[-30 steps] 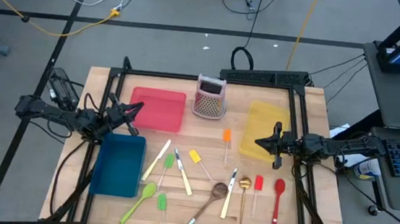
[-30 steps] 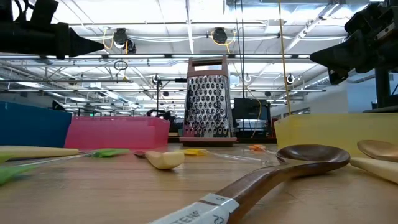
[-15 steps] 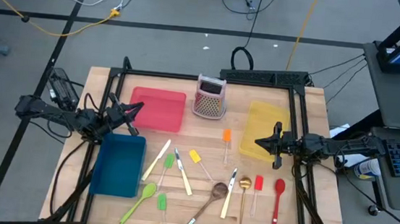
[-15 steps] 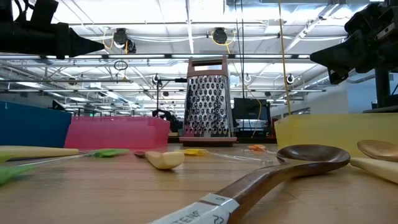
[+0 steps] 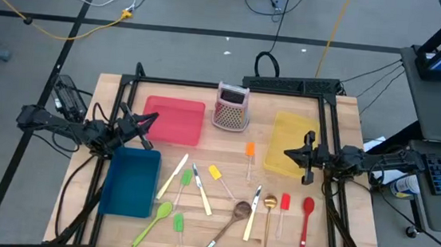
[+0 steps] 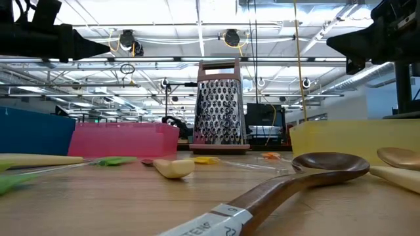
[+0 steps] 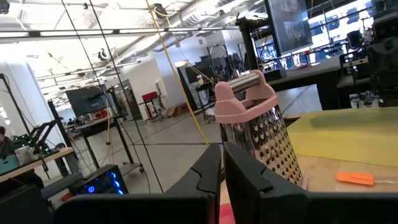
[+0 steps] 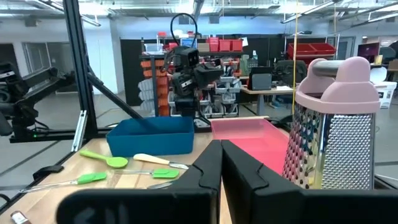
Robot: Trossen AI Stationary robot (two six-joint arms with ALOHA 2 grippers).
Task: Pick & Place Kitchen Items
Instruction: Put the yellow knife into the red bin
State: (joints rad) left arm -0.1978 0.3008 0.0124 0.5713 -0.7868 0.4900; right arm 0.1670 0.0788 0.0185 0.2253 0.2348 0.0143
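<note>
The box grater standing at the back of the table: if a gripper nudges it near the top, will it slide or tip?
The grater stands upright, tall over a small base, with a pink handle on top, so a high nudge would probably tip it rather than slide it. Its perforated metal walls look stiff and smooth, possibly slippery. A push low down looks safer.

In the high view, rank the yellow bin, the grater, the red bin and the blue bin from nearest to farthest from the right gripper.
1. Yellow bin: directly under the right gripper, on the table's right.
2. Grater: back centre of the table.
3. Red bin: left of the grater.
4. Blue bin: far left, towards the front.
</note>
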